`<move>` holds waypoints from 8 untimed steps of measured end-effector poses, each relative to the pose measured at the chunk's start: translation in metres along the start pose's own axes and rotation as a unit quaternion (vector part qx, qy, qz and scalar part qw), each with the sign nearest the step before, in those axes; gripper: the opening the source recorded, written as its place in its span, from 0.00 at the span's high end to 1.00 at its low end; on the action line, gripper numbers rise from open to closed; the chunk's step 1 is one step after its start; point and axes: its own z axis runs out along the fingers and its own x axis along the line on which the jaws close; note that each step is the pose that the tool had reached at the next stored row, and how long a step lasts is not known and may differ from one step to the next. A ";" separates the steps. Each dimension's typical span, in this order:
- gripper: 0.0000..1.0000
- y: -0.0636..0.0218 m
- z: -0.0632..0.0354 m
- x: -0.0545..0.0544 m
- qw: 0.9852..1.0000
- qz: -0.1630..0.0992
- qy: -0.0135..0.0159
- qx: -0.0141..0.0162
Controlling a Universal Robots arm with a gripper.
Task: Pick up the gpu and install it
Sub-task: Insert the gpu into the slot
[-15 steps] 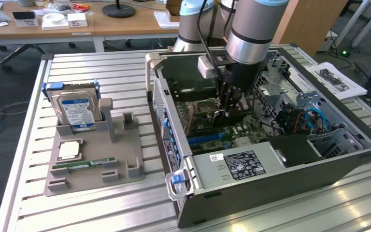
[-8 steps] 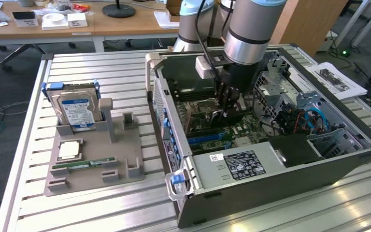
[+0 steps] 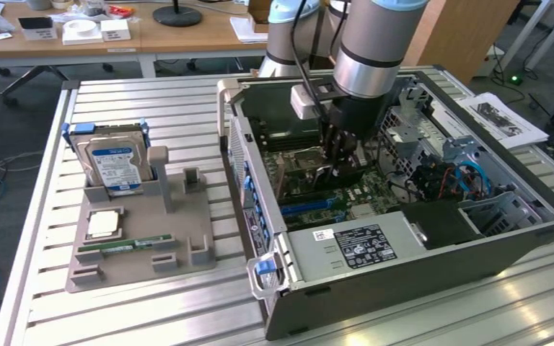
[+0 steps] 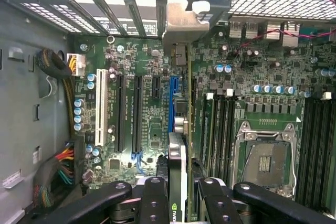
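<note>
exterior: we see the gripper (image 3: 340, 164) deep inside the case (image 3: 431, 282) | wrist: we catch it clamped on the gpu (image 4: 177, 153); edge-on over the motherboard (image 4: 142, 56)

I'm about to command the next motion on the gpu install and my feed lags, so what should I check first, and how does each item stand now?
1. Gripper shut on the gpu, card edge-on between the fingers: ok.
2. Gpu runs parallel to the blue slot: ok.
3. Gpu seated in a slot: cannot tell.
4. Silver bracket faces the case's rear openings: ok.
5. Wire bundle lies apart from the card: ok.
6. Hard drive upright in the grey tray, outside the case: ok.
</note>
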 end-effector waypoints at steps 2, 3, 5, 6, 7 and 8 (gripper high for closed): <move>0.73 0.0016 0.0006 0.000 1.000 0.000 0.000 0.000; 0.73 0.0023 0.0010 0.000 1.000 0.000 0.000 0.000; 0.73 0.0033 0.0015 0.000 1.000 0.000 0.000 0.000; 0.73 0.0037 0.0018 0.000 1.000 0.000 0.000 0.000; 0.73 0.0042 0.0021 0.000 1.000 0.000 0.000 0.000; 0.73 0.0050 0.0026 0.000 1.000 0.000 0.000 0.000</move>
